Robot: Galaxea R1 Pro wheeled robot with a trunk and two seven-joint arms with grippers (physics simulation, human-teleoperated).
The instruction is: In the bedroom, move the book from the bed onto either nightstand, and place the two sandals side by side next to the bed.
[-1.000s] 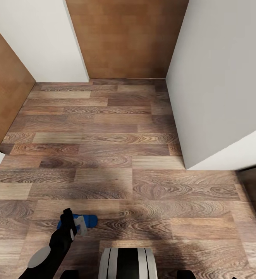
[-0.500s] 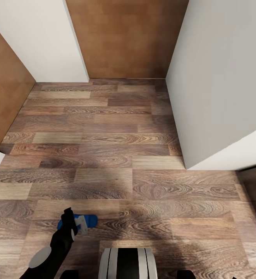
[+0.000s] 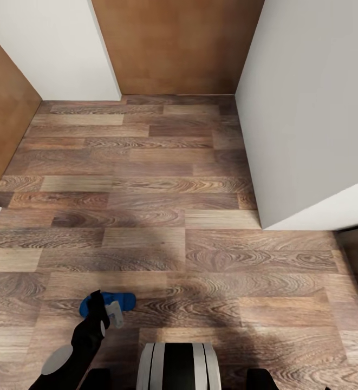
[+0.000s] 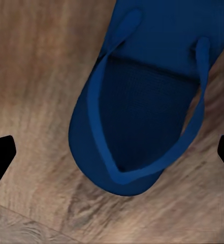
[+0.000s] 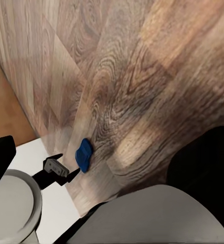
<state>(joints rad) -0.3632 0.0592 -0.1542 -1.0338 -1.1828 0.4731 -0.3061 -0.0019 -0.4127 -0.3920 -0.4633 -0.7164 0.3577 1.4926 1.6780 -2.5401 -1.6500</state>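
While the left gripper (image 3: 104,313) hangs wide open over the blue sandal (image 3: 114,301), bare wood floor (image 3: 200,216) spreads ahead to the white walls (image 3: 308,108).

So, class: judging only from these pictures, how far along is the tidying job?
Nothing looks finished yet. In hand: the left end effector hangs open above one blue sandal lying on the wood floor, its fingers wide of the sole, not gripping. Left: grasp it, set both sandals side by side by the bed, and move the book to a nightstand. White walls surround this spot.
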